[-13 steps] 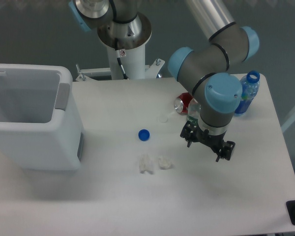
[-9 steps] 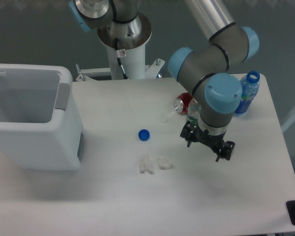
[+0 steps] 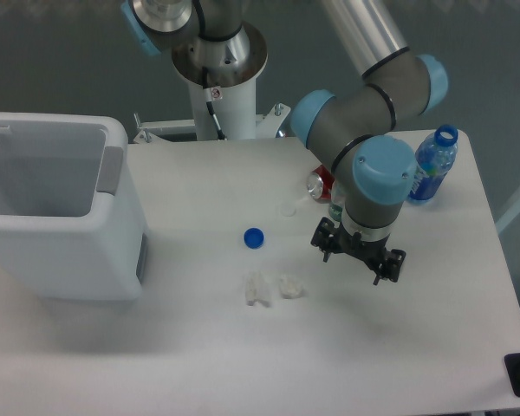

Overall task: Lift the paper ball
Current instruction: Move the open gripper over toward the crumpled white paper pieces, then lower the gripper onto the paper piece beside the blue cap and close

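The paper ball (image 3: pixel 290 287) is a small roundish white wad lying on the white table (image 3: pixel 199 182), in front of the round blue bottle cap (image 3: pixel 254 237). A longer whitish translucent lump (image 3: pixel 256 289) lies just left of the ball. My gripper (image 3: pixel 356 259) hangs above the table to the right of the ball and slightly behind it, apart from it. Its jaws stand open and empty.
A large white bin (image 3: pixel 52 217) stands at the left. A red can (image 3: pixel 319 184), a partly hidden green bottle (image 3: pixel 335 206) and a blue bottle (image 3: pixel 432 165) stand behind the gripper. A small clear cap (image 3: pixel 285 209) lies near the can. The arm's base (image 3: pixel 218 69) is at the back.
The gripper has shifted a little to the left and away from the camera, toward the paper ball. The objects on the table have not moved.
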